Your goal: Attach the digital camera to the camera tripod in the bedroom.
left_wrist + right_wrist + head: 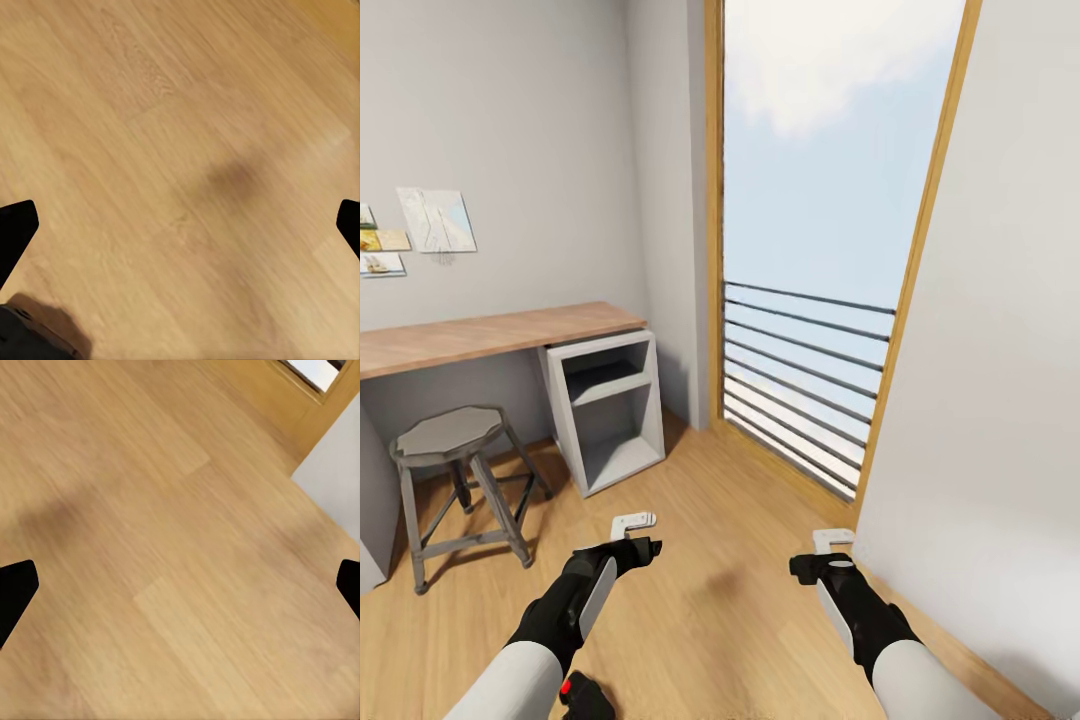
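The digital camera (578, 692) is seen low beside the left forearm, its support hidden, probably parked there for transit. Both the left gripper (632, 522) and right gripper (832, 540) are held spread and empty over the wood floor (720, 600), apparently for travel.

Both arms are showing white forearm shells running into black wrist housings. Left gripper (632, 522) and right gripper (832, 540) are carrying pale grey-white tips on black bodies; a grey strip is lining each wrist.
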Tool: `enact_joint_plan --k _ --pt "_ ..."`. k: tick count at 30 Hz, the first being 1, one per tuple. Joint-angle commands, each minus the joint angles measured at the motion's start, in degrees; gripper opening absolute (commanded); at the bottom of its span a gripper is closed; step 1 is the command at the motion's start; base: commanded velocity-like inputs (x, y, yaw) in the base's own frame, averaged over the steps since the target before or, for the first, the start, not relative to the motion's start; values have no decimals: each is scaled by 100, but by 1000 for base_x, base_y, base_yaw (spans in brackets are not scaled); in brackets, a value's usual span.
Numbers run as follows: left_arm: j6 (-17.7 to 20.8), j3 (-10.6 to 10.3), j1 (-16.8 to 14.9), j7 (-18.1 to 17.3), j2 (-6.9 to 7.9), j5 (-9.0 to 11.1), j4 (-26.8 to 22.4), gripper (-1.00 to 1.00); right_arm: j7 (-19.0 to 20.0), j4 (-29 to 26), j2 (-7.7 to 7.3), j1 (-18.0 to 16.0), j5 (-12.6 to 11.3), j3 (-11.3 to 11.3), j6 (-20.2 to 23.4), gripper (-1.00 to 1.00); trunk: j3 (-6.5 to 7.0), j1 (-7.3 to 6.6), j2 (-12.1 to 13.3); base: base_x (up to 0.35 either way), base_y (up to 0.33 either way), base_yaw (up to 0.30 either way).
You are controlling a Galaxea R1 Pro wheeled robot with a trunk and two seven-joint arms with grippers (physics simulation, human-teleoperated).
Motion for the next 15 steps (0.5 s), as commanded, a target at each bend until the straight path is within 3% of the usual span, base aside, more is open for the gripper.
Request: enact_joint_plan --k 1,15 --pt "34 21 -2 4 -5 52 -9 100 -5 -10 1 -2 45 -2 42 100 -24 21 -44 0 0 0" --pt "39 30 -2 4 -5 54 -17 100 2 -10 4 -2 44 -1 79 100 -276 329 -606 0 0 0"
